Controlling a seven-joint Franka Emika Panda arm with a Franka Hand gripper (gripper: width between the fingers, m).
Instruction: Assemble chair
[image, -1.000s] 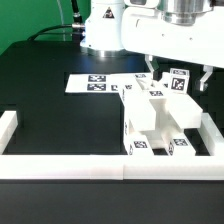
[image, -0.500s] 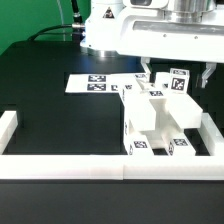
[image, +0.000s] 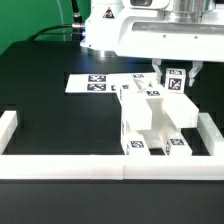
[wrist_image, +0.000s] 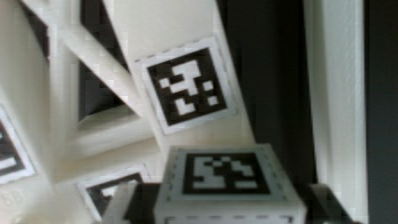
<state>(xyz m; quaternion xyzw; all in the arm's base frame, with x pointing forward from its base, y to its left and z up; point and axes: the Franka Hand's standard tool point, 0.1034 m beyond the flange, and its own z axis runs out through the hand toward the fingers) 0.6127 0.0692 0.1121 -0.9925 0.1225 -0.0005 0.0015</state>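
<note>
The chair's white parts (image: 150, 122) stand joined in a cluster at the exterior view's right, with tags on their near ends. At the cluster's far end an upright tagged part (image: 177, 83) rises, and my gripper (image: 177, 74) comes down over it from above. In the wrist view the same tagged block (wrist_image: 228, 172) sits between my gripper's (wrist_image: 231, 203) dark fingers (wrist_image: 141, 200), which press against both its sides. A slanted white frame bar with another tag (wrist_image: 187, 90) lies beyond it. The gripper is shut on this upright part.
A low white border wall (image: 60, 166) runs along the table's near edge and up both sides. The marker board (image: 95, 83) lies flat behind the chair parts. The robot's white base (image: 100, 30) stands at the back.
The fingers have closed from wide apart onto the upright tagged part. The cluster of chair parts has shifted slightly toward the exterior view's left.
</note>
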